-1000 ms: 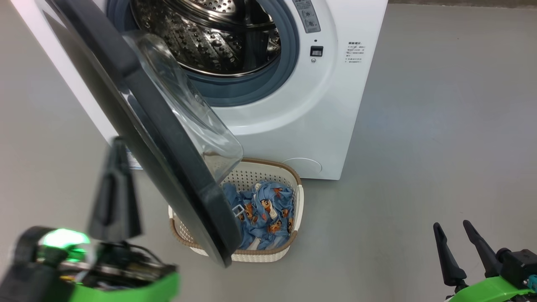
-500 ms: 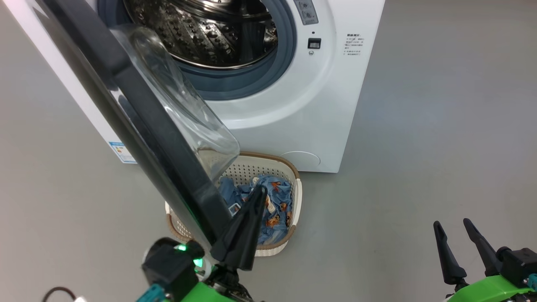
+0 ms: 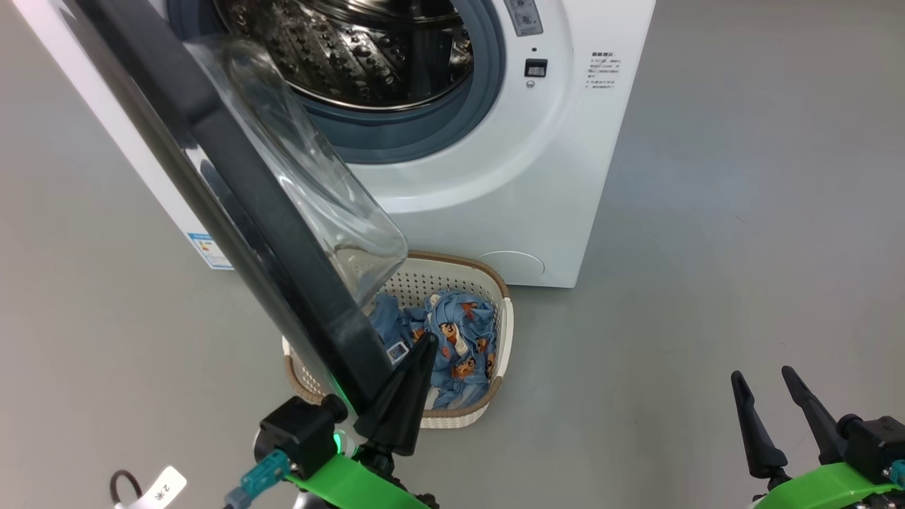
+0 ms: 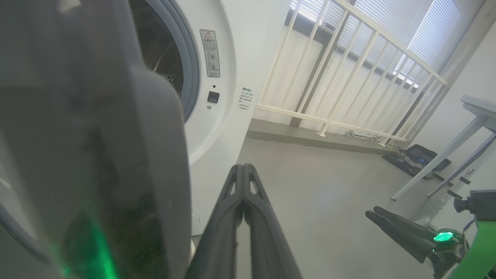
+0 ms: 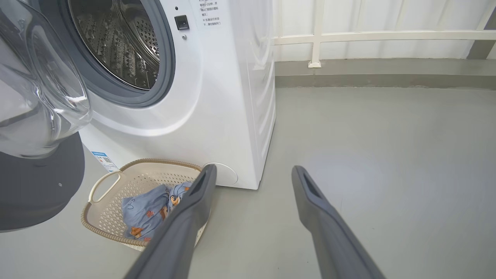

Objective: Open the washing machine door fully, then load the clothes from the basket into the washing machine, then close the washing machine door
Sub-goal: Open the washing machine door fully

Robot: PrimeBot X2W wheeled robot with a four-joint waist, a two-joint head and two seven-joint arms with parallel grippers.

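Door [image 3: 297, 304] half open over basket [image 3: 431, 283] of soft clothes [image 3: 452, 339]; likely stiff, hinge-heavy, slick at the glass, so better pushed at the black rim. Left pincer [image 3: 423, 353] clenched empty beside that rim; right pincer [image 3: 762, 376] released, idle.

so the basket [image 3: 452, 417] sits on the floor [image 3: 707, 247] right in front of the washing machine [image 3: 495, 177], clothes [image 3: 456, 339] in it. the washing machine door [image 3: 233, 212] sticks out at the left, overhanging the basket's left half. the right gripper [image 3: 762, 372] is well off to the right.
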